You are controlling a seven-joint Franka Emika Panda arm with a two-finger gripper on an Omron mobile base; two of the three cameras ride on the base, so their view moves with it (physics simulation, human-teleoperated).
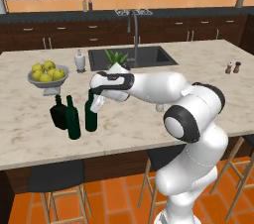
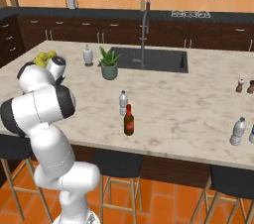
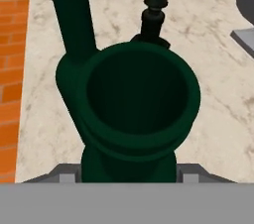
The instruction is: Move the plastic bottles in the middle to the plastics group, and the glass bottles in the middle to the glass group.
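Note:
My gripper (image 1: 96,103) is shut on the neck of a tall dark green wine bottle (image 1: 91,117), which stands upright at the counter's near left. In the hand view I look down into this bottle's mouth (image 3: 134,99), with the gripper (image 3: 129,176) closed around it from both sides. Right beside it is the glass group: a squat blackish flask (image 1: 58,114) and another tall green bottle (image 1: 73,120). In the middle of the counter stand a small clear plastic bottle (image 2: 123,103) and a brown glass bottle with a red cap (image 2: 129,121). Clear plastic bottles (image 2: 238,131) stand at the far right.
A grey bowl of lemons (image 1: 48,80) sits just behind the glass group. A white dispenser (image 1: 80,62), a potted plant (image 2: 108,64) and the sink (image 1: 131,57) lie farther back. Salt and pepper shakers (image 1: 232,67) stand at the right. Stools line the counter's near edge.

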